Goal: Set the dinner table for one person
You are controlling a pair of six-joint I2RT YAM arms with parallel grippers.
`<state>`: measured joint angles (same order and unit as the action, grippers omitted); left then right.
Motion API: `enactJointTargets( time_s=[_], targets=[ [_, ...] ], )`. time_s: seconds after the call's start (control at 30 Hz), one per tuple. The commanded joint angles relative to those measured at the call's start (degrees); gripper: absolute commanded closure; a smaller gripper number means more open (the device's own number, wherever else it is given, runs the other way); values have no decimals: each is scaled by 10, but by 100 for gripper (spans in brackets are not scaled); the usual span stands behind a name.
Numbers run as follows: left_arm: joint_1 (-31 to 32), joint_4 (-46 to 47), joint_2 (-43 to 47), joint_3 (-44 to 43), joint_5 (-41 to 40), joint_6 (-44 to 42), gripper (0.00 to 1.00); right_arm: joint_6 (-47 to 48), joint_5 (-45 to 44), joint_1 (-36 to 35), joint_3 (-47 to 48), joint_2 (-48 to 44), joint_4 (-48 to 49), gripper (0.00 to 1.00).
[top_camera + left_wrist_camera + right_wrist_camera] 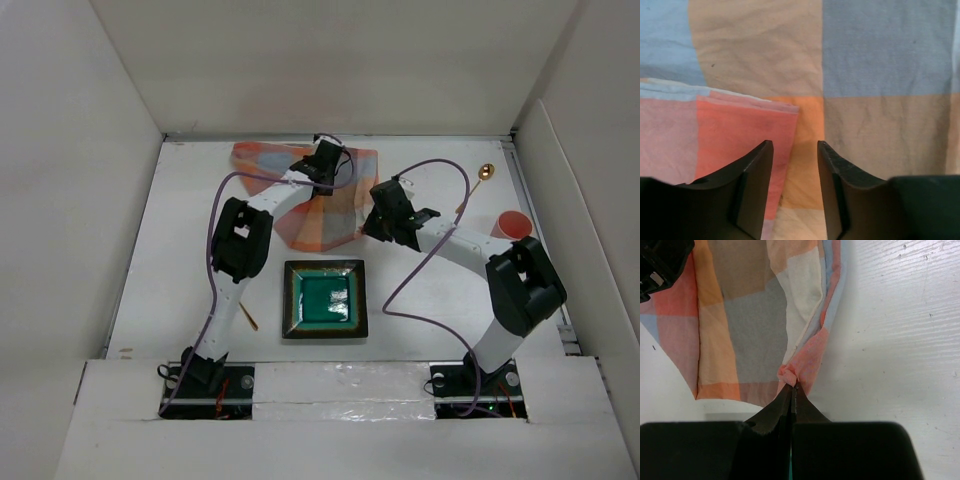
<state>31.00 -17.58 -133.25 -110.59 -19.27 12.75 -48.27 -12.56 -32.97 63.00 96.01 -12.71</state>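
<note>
Orange checked cloth (745, 330) lies at the far edge of the counter (180, 250). My right end effector (791, 387) is clenched on its corner; my left end effector (795, 147) hangs released directly above.

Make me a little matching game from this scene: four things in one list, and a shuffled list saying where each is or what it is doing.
Things
1. square plate
2. spoon
3. left gripper
4. right gripper

Places or states
a. shut on a pinched edge of the checked cloth
b. lying at the far right of the table
c. open, over the cloth
d. near the front of the table, between the two arms

Pairs: 1-d, 2-b, 3-c, 4-a
</note>
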Motion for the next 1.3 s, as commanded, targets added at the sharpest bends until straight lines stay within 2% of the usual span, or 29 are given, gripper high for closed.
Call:
enactJointTargets(
  time_s=[0.0, 0.2, 0.37, 0.47, 0.5, 0.6, 0.73, 0.8, 0.9, 0.97, 1.0, 1.03, 1.27],
  targets=[
    [-5, 7, -1, 5, -23, -2, 61, 0, 7, -3, 7, -13, 25, 100],
    [-5, 23, -3, 20, -24, 0, 61, 11, 4, -3, 4, -18, 21, 100],
    [-5, 19, -17, 15, -20, 1, 66, 10, 8, -3, -3, -19, 22, 100],
    [-10, 21, -21, 13, -17, 3, 71, 14, 7, -3, -2, -21, 20, 100],
    [-10, 22, -21, 12, -17, 3, 78, 16, 7, -3, -2, -20, 19, 100],
    [-10, 20, -20, 5, -19, 5, 86, 17, 8, -3, -1, -19, 18, 100],
    [-10, 24, -6, 7, -27, 8, 91, 20, 11, -3, 2, -13, 19, 100],
    [-10, 27, 2, 11, -32, 8, 100, 21, 10, -3, 6, -11, 16, 100],
    [-16, 21, 23, 12, -45, 13, 100, 23, 7, 7, 8, -13, 15, 100],
    [-22, 51, 90, 53, -53, 22, 100, 17, 31, 27, 11, -27, 18, 100],
    [-22, 51, 91, 53, -53, 22, 100, 17, 32, 27, 11, -27, 18, 100],
    [-22, 60, 138, 62, -55, 25, 100, 23, 31, 33, 17, -33, 17, 100],
    [-85, 73, 358, 123, -46, 74, 100, 91, 20, 70, 99, -118, -20, 100]
  ],
)
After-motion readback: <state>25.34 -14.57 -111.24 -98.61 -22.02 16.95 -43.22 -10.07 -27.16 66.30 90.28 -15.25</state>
